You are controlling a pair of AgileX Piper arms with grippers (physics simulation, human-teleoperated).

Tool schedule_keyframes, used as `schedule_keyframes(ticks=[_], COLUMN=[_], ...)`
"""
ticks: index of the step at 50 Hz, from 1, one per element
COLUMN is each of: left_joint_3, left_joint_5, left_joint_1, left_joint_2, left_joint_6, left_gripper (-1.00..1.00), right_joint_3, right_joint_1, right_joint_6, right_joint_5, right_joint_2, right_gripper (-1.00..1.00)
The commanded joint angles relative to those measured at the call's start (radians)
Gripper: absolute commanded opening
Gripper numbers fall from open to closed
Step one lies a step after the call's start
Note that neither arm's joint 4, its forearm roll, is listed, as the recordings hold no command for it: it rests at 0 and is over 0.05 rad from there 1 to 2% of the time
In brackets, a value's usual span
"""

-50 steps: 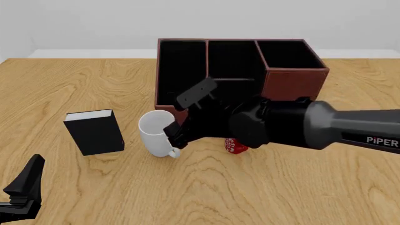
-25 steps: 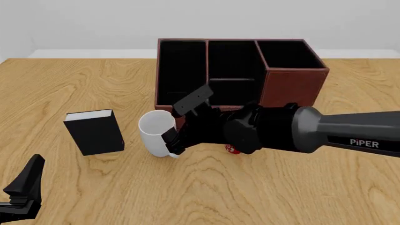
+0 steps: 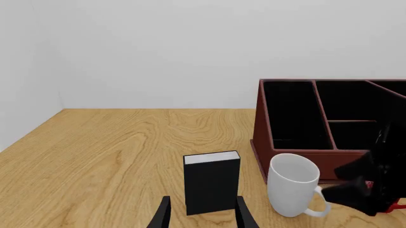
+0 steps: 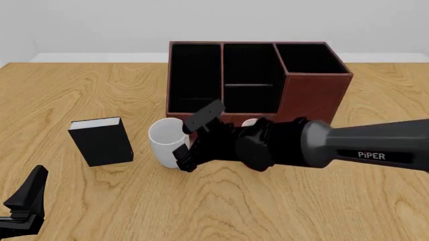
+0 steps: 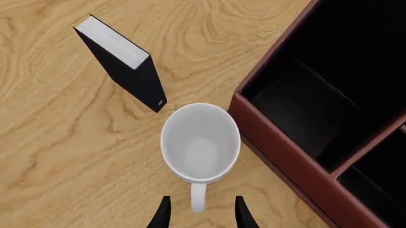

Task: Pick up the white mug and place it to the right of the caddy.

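Note:
The white mug [image 4: 166, 139] stands upright on the table just in front of the caddy's [image 4: 315, 88] left corner, handle toward the near side. My right gripper [image 4: 184, 159] is at that handle. In the right wrist view the mug [image 5: 199, 142] is seen from above, and its handle [image 5: 198, 197] lies between the two fingertips of the open right gripper [image 5: 201, 216], with small gaps on both sides. My left gripper [image 4: 27, 201] hangs open at the near left, apart from everything; its own view shows the mug [image 3: 292, 185] beside the caddy [image 3: 288, 118].
A small black book [image 4: 102, 141] stands upright left of the mug, a short gap between them. The right arm [image 4: 322, 145] crosses low in front of the caddy. A red object [image 3: 398, 205] peeks out behind that arm in the left wrist view.
My right gripper has sunk lower and drawn in around the mug's handle, and the arm now covers the red mug that showed before. The mug, book and left arm have stayed put.

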Motion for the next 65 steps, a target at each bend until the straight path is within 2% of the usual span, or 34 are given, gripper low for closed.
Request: schedule_keyframes(ticks=[1, 28, 65], left_joint_3=[0.0, 0.0, 0.0], left_joint_5=[0.0, 0.0, 0.0], left_joint_1=[0.0, 0.0, 0.0], left_joint_2=[0.0, 0.0, 0.0], left_joint_6=[0.0, 0.0, 0.0], left_gripper=[1.0, 1.0, 1.0], right_joint_3=[0.011, 0.027, 0.029], right_joint_1=[-0.001, 0.022, 0.008], right_joint_6=[0.011, 0.035, 0.039], right_joint_5=[-0.023, -0.065, -0.096], right_joint_2=[0.026, 0.073, 0.13], right_gripper=[1.0, 1.0, 1.0])
